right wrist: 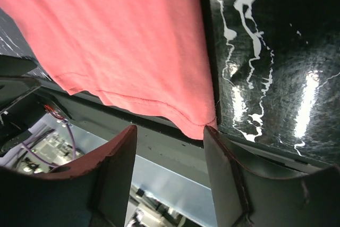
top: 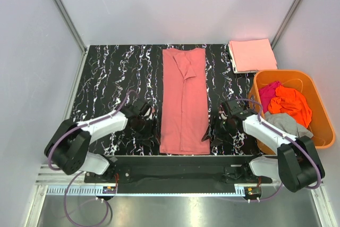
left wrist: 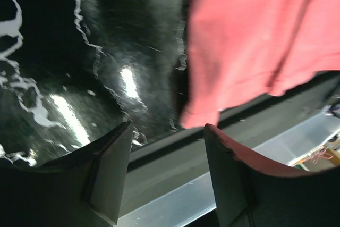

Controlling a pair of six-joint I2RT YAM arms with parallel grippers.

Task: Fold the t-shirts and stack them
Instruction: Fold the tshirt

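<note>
Three t-shirts heaped in basket, outlines hidden.

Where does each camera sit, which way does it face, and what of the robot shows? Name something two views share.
Top external: above and behind the arms, looking down on the table, the long pink shirt, a folded shirt and the basket; the left arm and right arm show.
Left wrist: on the left arm, facing the pink shirt's near left corner; its open jaws show.
Right wrist: on the right arm, facing the near right corner; its open jaws show.
Shared: both wrist views see that shirt's near hem.
</note>
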